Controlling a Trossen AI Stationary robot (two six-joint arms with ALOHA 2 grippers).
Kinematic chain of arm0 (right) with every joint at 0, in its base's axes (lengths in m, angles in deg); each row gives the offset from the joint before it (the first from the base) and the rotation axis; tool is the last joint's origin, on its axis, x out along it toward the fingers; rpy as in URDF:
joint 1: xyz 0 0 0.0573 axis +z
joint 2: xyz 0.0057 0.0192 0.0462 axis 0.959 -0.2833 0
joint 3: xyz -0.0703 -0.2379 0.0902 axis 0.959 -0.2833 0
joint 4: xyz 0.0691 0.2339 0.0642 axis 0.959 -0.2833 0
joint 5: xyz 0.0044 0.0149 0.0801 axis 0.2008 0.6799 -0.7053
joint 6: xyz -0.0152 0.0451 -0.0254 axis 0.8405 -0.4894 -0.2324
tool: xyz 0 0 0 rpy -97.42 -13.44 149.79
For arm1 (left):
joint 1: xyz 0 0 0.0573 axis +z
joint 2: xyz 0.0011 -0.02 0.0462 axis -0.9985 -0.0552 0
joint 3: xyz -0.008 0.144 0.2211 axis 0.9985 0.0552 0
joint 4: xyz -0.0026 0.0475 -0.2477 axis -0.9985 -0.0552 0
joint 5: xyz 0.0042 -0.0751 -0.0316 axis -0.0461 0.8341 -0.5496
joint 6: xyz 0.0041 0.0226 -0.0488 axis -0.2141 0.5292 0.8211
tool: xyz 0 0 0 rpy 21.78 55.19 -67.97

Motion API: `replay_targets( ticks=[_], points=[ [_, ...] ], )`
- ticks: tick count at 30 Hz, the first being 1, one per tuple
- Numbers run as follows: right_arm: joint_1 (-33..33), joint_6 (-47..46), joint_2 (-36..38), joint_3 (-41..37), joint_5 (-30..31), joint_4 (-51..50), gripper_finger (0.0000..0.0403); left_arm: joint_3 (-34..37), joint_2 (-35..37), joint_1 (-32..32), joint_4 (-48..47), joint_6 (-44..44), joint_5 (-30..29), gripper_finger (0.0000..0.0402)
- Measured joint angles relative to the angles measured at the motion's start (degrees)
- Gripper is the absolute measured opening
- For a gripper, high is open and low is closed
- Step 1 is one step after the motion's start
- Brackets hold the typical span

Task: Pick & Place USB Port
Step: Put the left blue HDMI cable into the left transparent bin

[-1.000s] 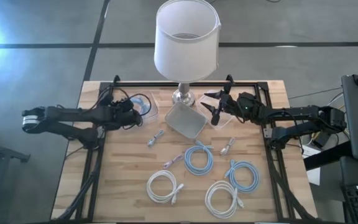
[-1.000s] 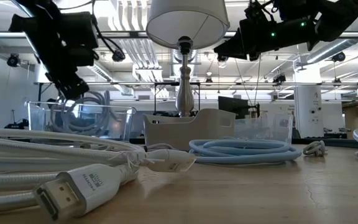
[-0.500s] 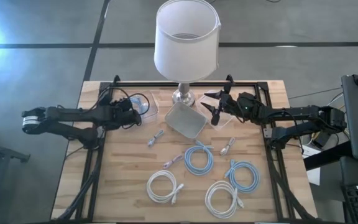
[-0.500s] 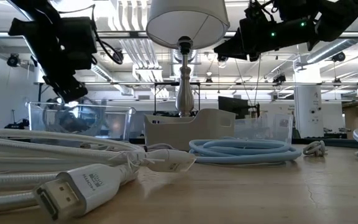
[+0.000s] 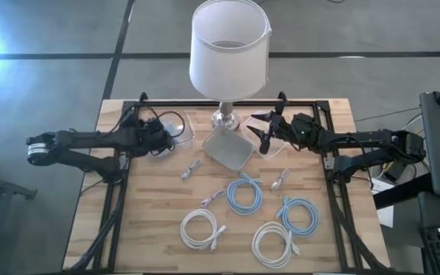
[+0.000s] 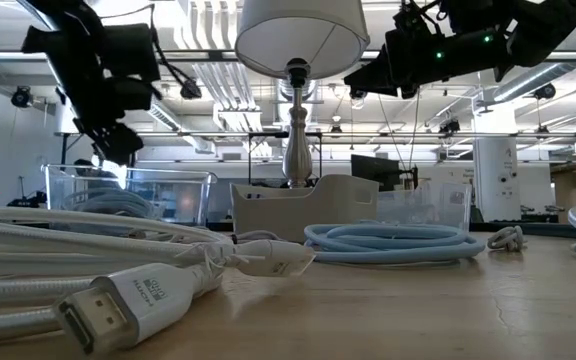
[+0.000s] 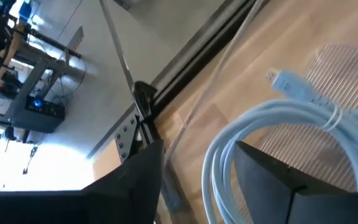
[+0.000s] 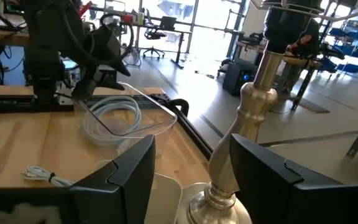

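Wooden counter (image 5: 151, 229), mid-task: left claw (image 5: 163, 136) spread above the clear bin (image 5: 182, 122) holding a coiled blue USB cable (image 7: 278, 134), likely light, floppy, best gripped at its bundled loops; right claw (image 5: 262, 131) hangs apart.

Pale blue USB cable (image 7: 291, 127), coiled (connector showing), lies in clear bin (image 5: 176, 127) at table's back-left.

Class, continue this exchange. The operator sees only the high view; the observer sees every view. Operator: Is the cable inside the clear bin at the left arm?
Observer: Yes. The left wrist view shows a pale blue cable coiled inside the bin.
Operator: Is it gripped?
Observer: No. The left fingers stand open above the coil.
Operator: And the right arm?
Observer: Its wrist view shows the right fingers open and empty, facing the lamp.
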Motion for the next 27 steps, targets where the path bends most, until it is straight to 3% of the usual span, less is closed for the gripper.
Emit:
replay_targets(
  ticks=[11, 22, 27],
  points=[
    [0.0, -0.1, 0.0, 0.0, 0.0, 0.0, 0.0203, -9.8, 0.0, 0.0, 1.1, -10.1, 1.8, 0.0202],
    [0.1, -1.2, 0.0, 0.0, -0.8, -3.4, 0.0203, -13.5, 0.0, -0.2, 7.8, -15.1, 26.1, 0.0202],
    [0.2, -1.9, 0.0, 0.0, -6.7, -4.1, 0.0203, -13.4, 0.0, -1.1, 12.3, -16.3, 30.4, 0.0202]
  ],
)
